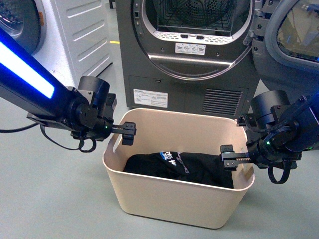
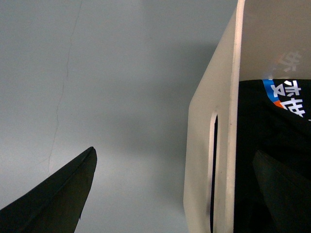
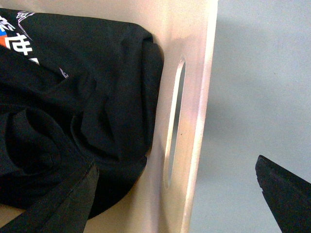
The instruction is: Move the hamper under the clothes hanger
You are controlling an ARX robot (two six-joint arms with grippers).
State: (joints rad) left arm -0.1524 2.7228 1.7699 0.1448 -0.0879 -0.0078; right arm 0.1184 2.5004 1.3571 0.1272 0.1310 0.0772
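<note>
One hamper point(image 1: 174, 199) is sitting at six o'clock, holding one black garment point(image 1: 149, 168). One left gripper point(image 1: 128, 133) and one right gripper point(image 1: 228, 155) are flanking it, and one dryer point(image 1: 169, 84) is standing at twelve.

Left arm point(image 1: 45, 94): black, with a lit blue strip along its long link; enters from the upper left and slopes down toward the centre.
Left wrist point(image 1: 92, 107): round black joint, green light showing, cable loop hanging below.
Left gripper point(image 1: 128, 133): pointing down over the hamper's left rim; fingers point(image 2: 63, 194) spread wide.
Right arm point(image 1: 301, 127): black, enters from the right edge, bent low.
Right wrist point(image 1: 271, 114): round black joint, green light showing.
Right gripper point(image 1: 228, 157): pointing down over the hamper's right rim, lower than its counterpart; fingers point(image 3: 286, 189) spread wide.
</note>
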